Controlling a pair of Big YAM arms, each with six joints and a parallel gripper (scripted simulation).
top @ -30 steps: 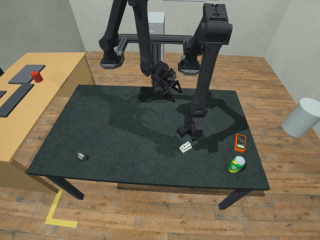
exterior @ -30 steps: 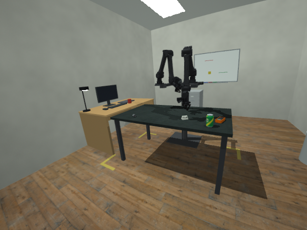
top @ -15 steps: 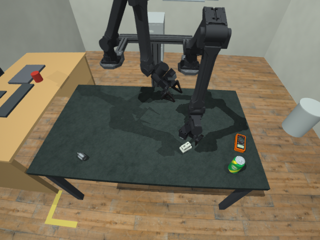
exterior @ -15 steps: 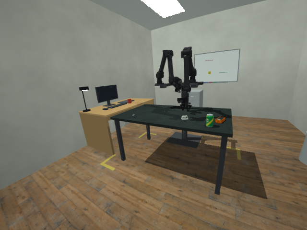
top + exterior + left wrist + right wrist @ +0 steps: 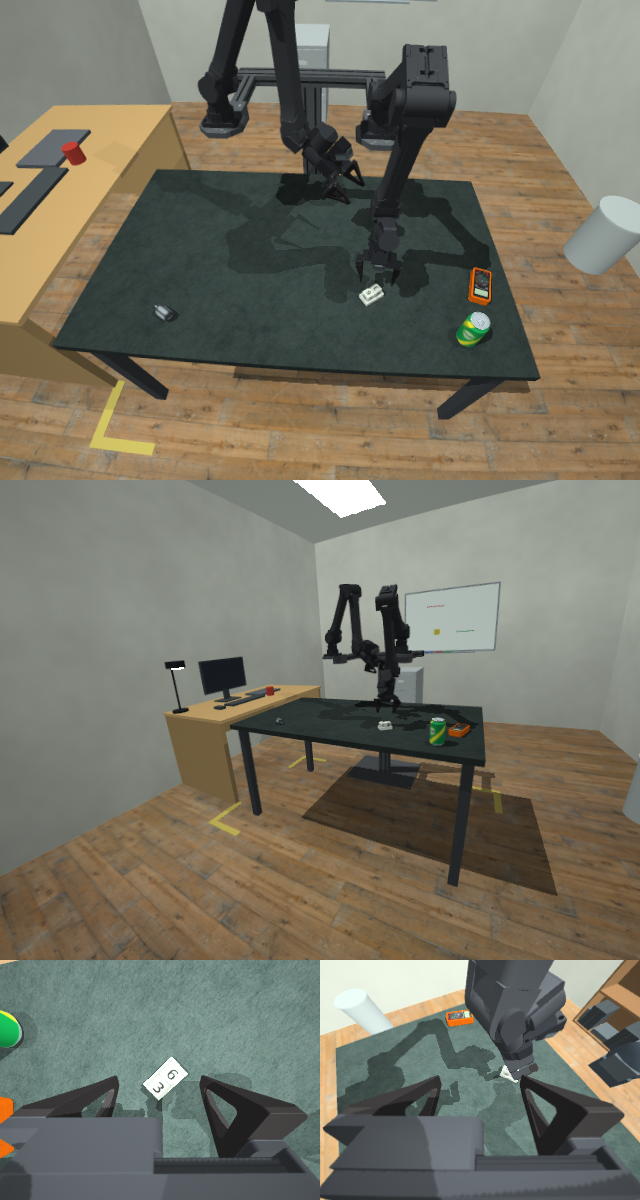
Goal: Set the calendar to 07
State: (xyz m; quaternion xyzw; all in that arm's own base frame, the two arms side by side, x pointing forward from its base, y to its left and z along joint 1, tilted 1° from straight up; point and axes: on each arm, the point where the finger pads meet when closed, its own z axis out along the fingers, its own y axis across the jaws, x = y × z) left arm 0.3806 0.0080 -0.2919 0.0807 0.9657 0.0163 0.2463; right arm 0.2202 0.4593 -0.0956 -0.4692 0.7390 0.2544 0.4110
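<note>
The calendar (image 5: 371, 295) is a small white block with two cubes, lying on the dark table right of centre. In the left wrist view (image 5: 165, 1078) the faces toward the camera read 6 and 3. My left gripper (image 5: 377, 276) is open and empty, hovering just above and behind the calendar; its fingers stand wide on either side of it, apart from it. My right gripper (image 5: 345, 184) is open and empty, raised near the table's far edge. In the right wrist view the left arm hides most of the calendar (image 5: 510, 1074).
A green can (image 5: 473, 329) and an orange multimeter (image 5: 480, 285) stand near the table's right edge. A small grey object (image 5: 164, 312) lies front left. A wooden desk (image 5: 62, 170) adjoins the left side. A white bin (image 5: 604, 235) stands to the right.
</note>
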